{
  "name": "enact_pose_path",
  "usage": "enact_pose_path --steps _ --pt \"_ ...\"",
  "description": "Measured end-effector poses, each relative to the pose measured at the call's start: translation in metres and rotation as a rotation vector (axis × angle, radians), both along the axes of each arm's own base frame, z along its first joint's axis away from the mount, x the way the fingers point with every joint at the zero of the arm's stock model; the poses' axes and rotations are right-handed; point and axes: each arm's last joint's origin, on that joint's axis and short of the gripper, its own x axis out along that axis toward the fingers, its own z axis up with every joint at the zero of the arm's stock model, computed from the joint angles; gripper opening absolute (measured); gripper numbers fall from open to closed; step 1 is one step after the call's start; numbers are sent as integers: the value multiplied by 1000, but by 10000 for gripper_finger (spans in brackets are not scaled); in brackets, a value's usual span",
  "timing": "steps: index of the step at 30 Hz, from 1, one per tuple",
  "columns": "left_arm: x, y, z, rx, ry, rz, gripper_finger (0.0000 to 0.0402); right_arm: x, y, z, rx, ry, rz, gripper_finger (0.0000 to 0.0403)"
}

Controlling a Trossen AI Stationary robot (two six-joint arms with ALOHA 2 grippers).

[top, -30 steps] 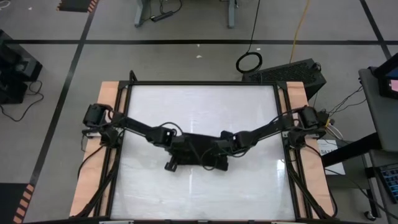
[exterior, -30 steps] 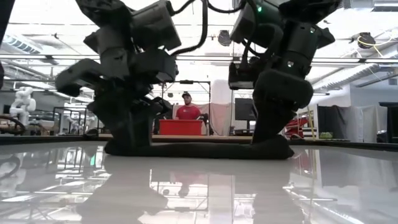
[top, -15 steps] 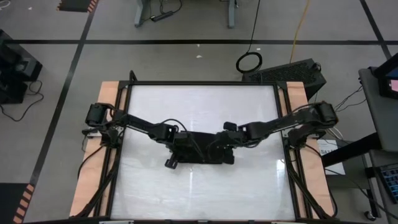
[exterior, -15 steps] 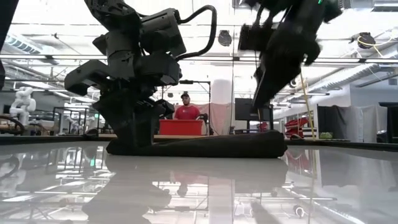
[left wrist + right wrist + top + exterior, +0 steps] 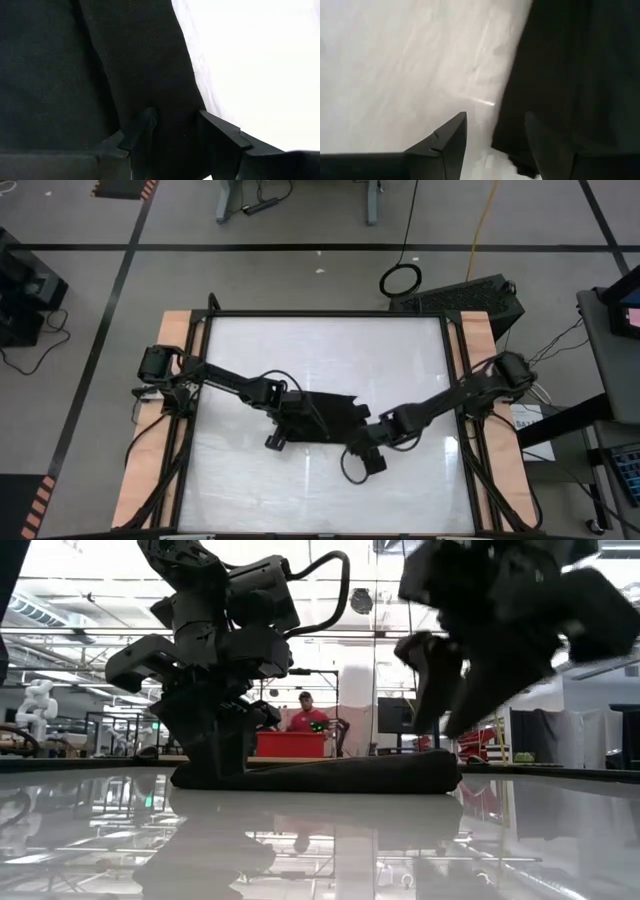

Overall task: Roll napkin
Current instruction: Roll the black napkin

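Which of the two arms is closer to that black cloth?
Left. The left end effector is down on the napkin, its fingers astride a fold; the right end effector hangs lifted off beside the napkin's end.

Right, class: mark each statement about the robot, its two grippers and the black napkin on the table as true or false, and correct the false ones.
1. The napkin lies on the white table. True.
2. The left gripper is down on the napkin. True.
3. The right gripper grips the napkin. False: it is open, raised beside the cloth's edge.
4. The napkin is spread flat as a full square. False: it is a low rolled bundle.
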Motion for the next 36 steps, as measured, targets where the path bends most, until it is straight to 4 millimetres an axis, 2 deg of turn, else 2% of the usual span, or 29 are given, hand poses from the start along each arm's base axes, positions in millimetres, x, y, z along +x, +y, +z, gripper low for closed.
enact_pose_path --steps 4,8,19,29,32,36 --pt "0 0 0 -9 1 -1 164 5 4 -21 -27 44 -14 192" --pt "-1 0 0 -11 7 -1 164 8 2 -32 -68 50 -75 192" --pt "-4 -1 0 -11 50 -3 164 7 1 -17 -127 -22 -92 197" --pt "-4 -1 0 -15 55 12 164 6 -10 -19 -156 26 -100 280" --pt "-4 -1 0 -15 55 13 164 4 -14 -23 -142 42 -100 278" --pt "-4 -1 0 -16 57 17 164 -2 -17 -34 -104 51 -91 252"
